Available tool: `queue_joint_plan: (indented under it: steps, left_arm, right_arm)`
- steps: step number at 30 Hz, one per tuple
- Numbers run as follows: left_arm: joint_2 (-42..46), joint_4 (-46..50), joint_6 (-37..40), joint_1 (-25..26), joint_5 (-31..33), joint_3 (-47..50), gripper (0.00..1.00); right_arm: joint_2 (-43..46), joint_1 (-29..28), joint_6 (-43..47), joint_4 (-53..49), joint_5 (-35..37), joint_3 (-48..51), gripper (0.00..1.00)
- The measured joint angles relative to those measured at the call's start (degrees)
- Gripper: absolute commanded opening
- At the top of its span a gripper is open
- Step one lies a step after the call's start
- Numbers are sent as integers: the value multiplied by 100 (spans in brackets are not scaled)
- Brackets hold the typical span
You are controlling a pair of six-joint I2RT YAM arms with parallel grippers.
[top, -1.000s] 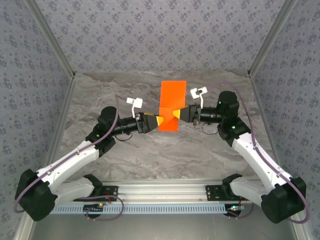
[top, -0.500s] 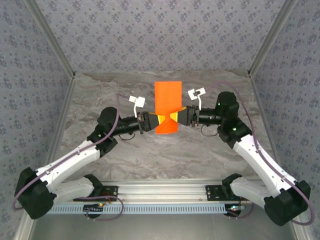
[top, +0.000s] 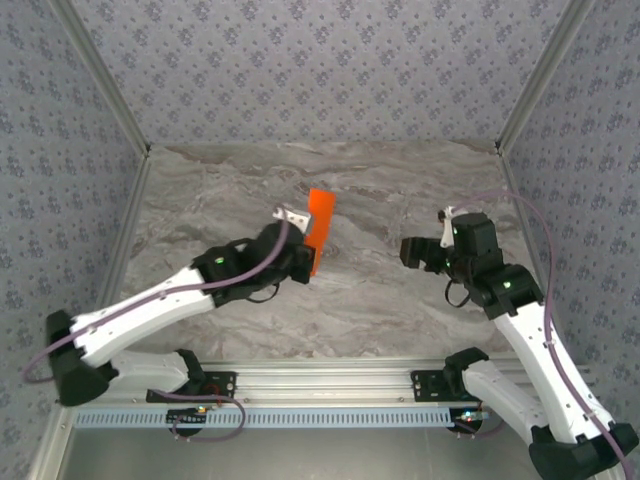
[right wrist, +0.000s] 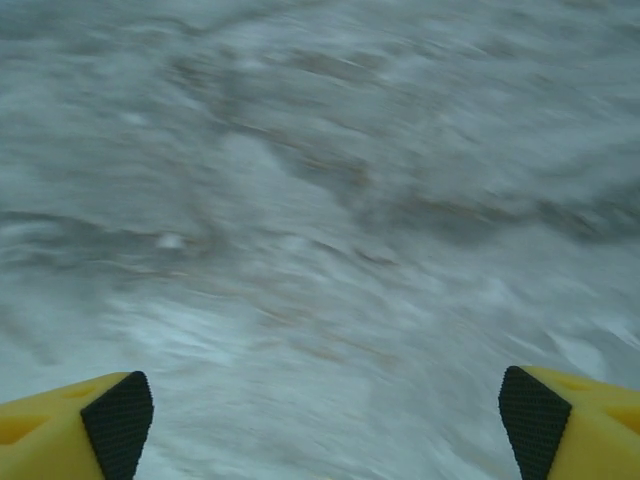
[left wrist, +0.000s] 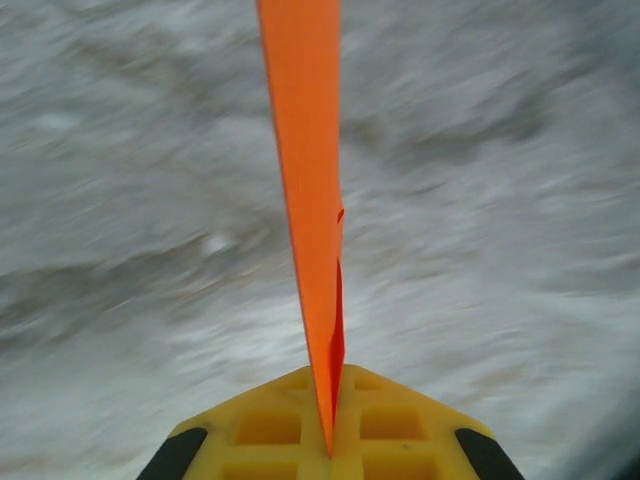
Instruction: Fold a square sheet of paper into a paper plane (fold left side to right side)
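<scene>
Where left end effector [left wrist: 331,432] pinches, paper [left wrist: 304,150] protrudes forward.

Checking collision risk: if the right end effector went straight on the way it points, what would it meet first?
Probably the table, ahead between the open fingers of the right end effector. From above it aims toward the orange paper the left end effector holds; depth is unclear.

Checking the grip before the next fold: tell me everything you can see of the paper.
The paper is thin, plain, bright orange and unmarked. It is folded into a narrow strip, with a second, darker layer showing along one edge in the left wrist view. It stands on edge and tilted, its lower end pinched in the shut jaws of the left gripper, its free end pointing away from them. Nothing else touches it.
</scene>
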State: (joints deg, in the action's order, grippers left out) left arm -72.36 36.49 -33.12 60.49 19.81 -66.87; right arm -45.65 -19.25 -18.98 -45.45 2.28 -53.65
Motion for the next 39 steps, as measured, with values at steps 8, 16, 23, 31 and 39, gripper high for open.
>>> queue_joint_plan:
  steps: [8,16,23,31,39]
  left_arm:
    - [-2835,2500,-1010,232,1432,-1244,2]
    - [-4817,3421,-1132,227,1054,-2516,4]
    - [-5471,3434,-787,186,223,-3101,17]
    - [-5646,3254,-385,-74,-610,-3394,41]
    - [-5261,2218,-26,-310,-1611,-3220,52]
  right_arm:
    - [516,216,24,-391,890,321,100]
    - [516,286,46,-415,911,326,99]
    - [584,339,85,-503,909,326,99]
    - [592,380,151,-562,881,330,99]
    - [590,439,155,-483,533,529,98]
